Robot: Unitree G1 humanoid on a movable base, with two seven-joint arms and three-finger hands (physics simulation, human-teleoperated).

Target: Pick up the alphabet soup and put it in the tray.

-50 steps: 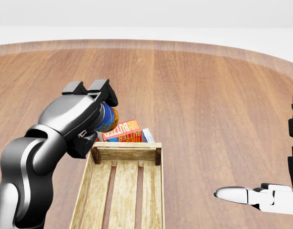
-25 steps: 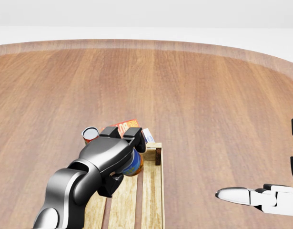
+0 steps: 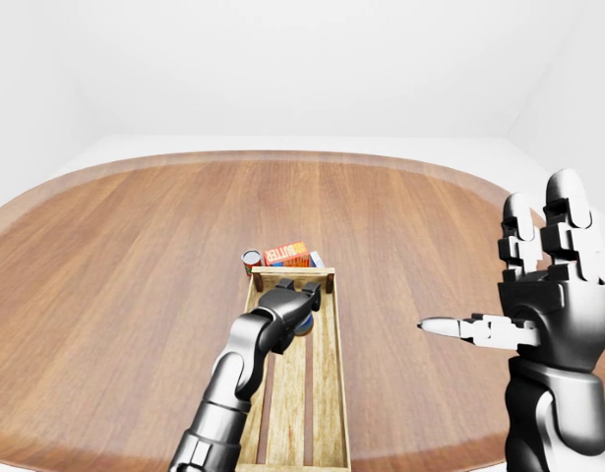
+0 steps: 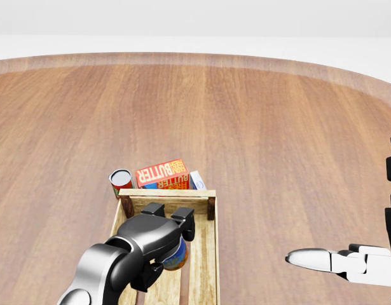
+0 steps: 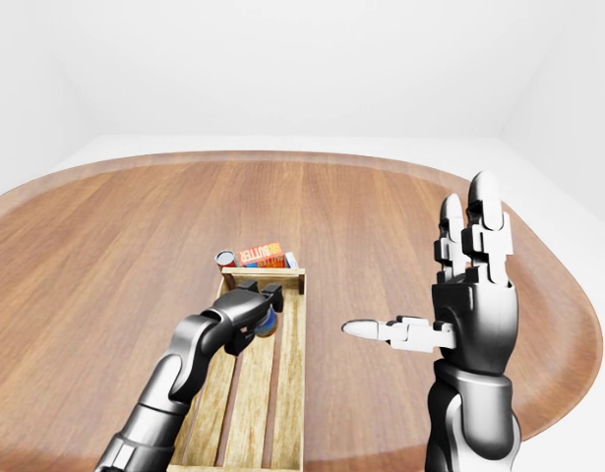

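Left hand (image 4: 158,238) low in the head view, lower centre-left of frame, fingers wrapped round the alphabet soup (image 4: 177,254); blue-and-orange can showing just under the knuckles, tilted. Compared with half a second ago: hand dropped lower in frame, now inside the tray (image 4: 210,254) outline instead of over its top end wall. A full second ago: hand and can up left of the tray's top end, above the table. So a carry-over followed by a descent; camera not shifted, table edge and boxes in the same spots.

Can now over the slats near the tray's top end, between the side rails. Contact with the slats not clear from any view; dark hand hiding the underside. Looks close to the floor of the tray, judged from the right-eye view.

Now uncovered just above the tray's top end: butter box (image 4: 162,173), small red can (image 4: 121,180) to its left, blue-white carton (image 4: 197,180) to its right. All outside the tray, on the wooden table (image 4: 259,127).

Right hand (image 5: 469,315) at right of frame, held up, fingers spread and thumb out sideways, gripping nothing, well apart from the tray.

Meaning for the task: pick-up done, transport done, placement nearly there. Remaining, as a judgement: settle the can, loosen the fingers, lift clear. Risk: tilted can rolling on the slats at release.
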